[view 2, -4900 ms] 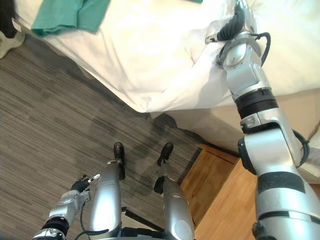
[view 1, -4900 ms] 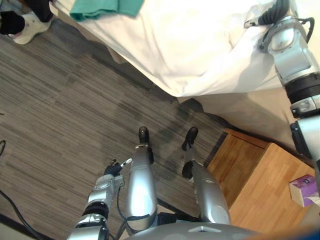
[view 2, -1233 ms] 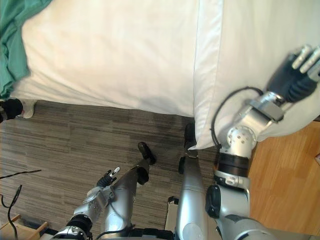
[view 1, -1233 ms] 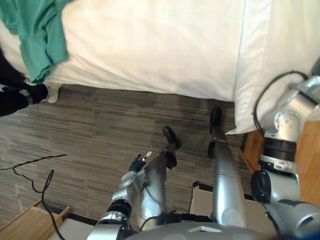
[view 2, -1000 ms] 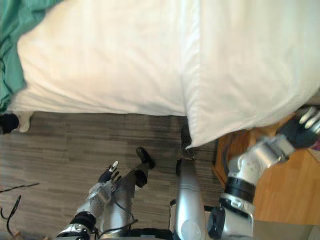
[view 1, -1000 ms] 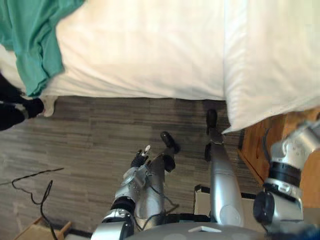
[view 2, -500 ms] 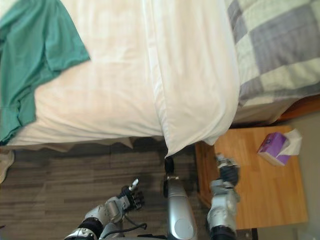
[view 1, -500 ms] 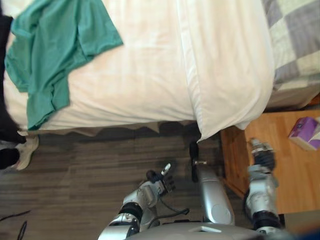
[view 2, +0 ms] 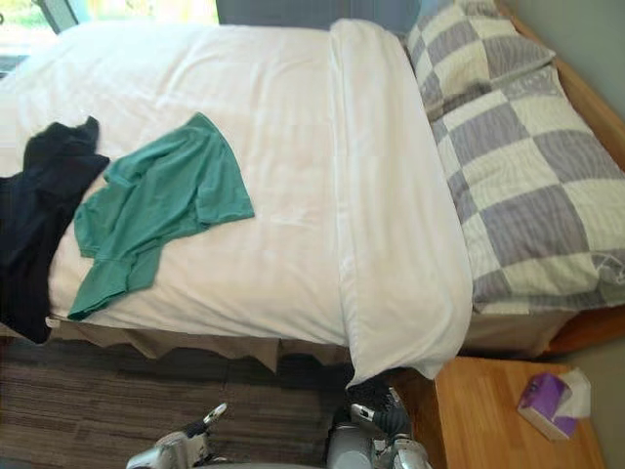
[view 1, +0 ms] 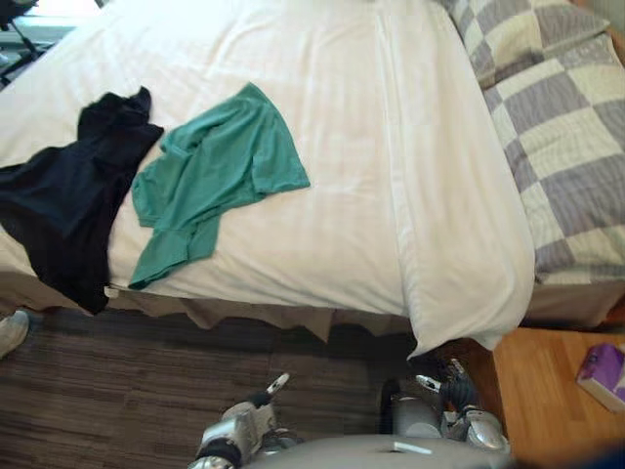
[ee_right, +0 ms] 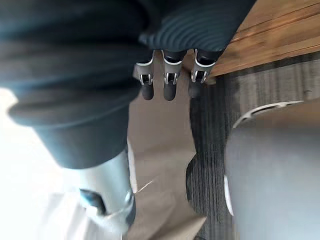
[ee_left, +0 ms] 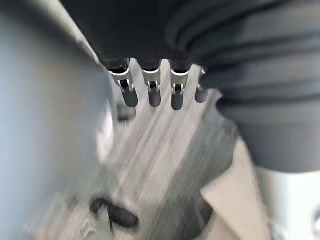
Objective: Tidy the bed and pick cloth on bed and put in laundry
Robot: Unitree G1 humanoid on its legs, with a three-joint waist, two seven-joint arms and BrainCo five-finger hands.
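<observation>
**Two cloths lie on the bed, both hands hang low and loose**

At the far left a pale shoe (view 1: 10, 333) rests on the striped floor (view 1: 107, 391) beside the bed (view 1: 322, 88). Above it a black cloth (view 1: 61, 210) sprawls across the bed's left part and droops over the near edge. Touching it on its right, a green cloth (view 1: 210, 181) lies crumpled on the white cover, well apart from either hand.

The left hand (view 1: 259, 401) hangs low over the floor, in front of the bed's near edge. Its fingers (ee_left: 150, 91) are loose and nearly straight and hold nothing.

Further right, a folded band of white cover (view 1: 449, 225) runs across the bed, one corner hanging past the edge. The right hand (view 1: 449, 389) sits just under that corner, its fingers (ee_right: 170, 82) relaxed and not gripping anything.

Checked pillows (view 1: 571, 176) fill the bed's right end. Below them stands a wooden bedside table (view 1: 547, 401) with a purple tissue box (view 1: 604, 376) on it.
</observation>
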